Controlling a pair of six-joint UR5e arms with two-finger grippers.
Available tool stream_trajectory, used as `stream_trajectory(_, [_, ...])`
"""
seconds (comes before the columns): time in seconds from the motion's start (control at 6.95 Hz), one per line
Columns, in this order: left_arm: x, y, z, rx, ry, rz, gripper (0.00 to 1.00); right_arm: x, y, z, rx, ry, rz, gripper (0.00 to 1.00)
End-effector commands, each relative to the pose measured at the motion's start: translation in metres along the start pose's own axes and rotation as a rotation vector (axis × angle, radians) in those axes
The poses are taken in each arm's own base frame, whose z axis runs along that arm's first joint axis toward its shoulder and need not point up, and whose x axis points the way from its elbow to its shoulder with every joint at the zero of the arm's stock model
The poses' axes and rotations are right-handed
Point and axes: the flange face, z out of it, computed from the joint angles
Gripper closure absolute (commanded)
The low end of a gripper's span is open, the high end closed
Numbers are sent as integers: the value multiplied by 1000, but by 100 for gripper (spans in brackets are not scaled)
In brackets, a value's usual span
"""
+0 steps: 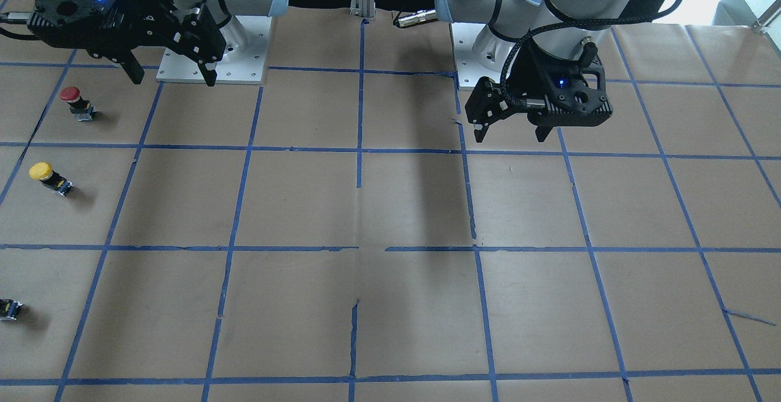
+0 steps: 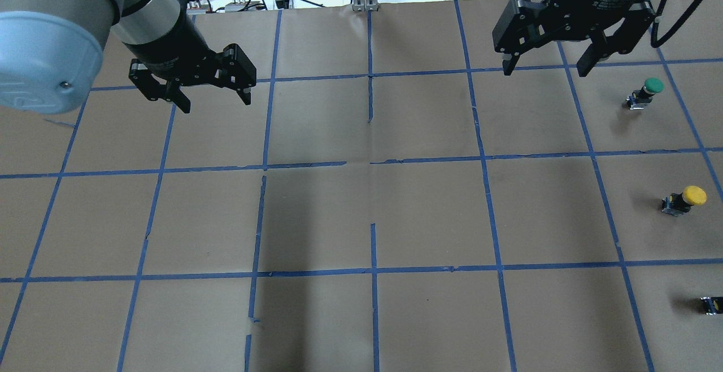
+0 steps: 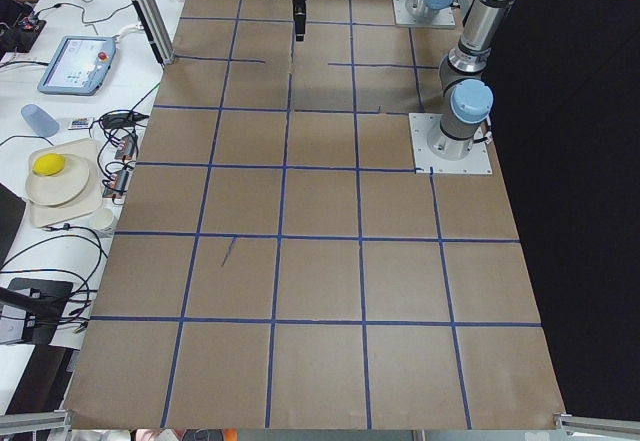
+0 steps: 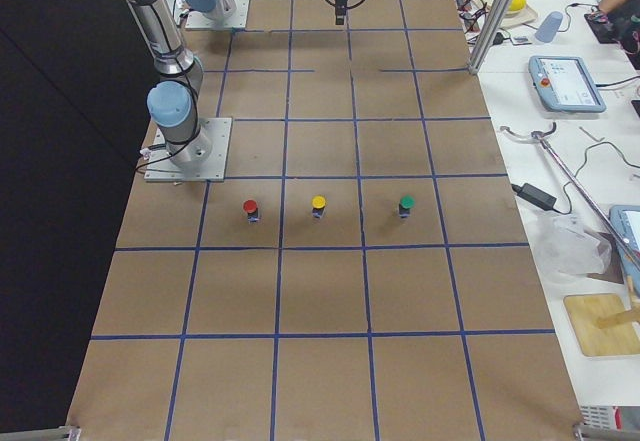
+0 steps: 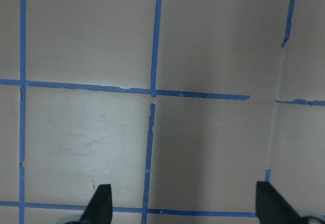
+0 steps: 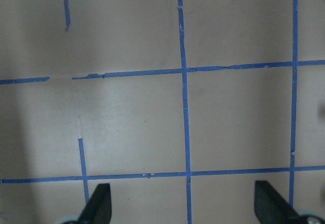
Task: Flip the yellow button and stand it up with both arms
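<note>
The yellow button (image 1: 47, 177) stands upright, cap up, on its dark body well in from the table's edge on my right side. It also shows in the overhead view (image 2: 684, 200) and in the exterior right view (image 4: 318, 206). My right gripper (image 1: 172, 78) hangs open and empty above the table; in the overhead view (image 2: 544, 70) it is well away from the button. My left gripper (image 1: 510, 136) is open and empty over the other half of the table (image 2: 215, 103). Both wrist views show only open fingertips (image 5: 101, 206) (image 6: 99, 206) over bare paper.
A red button (image 1: 76, 103) stands on the robot side of the yellow one and a green button (image 2: 644, 92) on the far side; all three stand in a row (image 4: 405, 205). The table is brown paper with a blue tape grid (image 1: 360, 152). Arm base plates (image 1: 213, 54) sit at the robot's edge.
</note>
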Motion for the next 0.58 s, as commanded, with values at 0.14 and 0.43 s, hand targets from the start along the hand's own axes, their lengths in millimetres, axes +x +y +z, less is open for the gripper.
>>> stream_trajectory(0.14, [-9, 6, -13, -6, 25, 23, 0, -3, 1, 14, 10, 12, -32, 0])
stream_trajectory(0.43, [-9, 6, -15, 0, 27, 22, 0, -4, 1, 15, 6, 11, -31, 0])
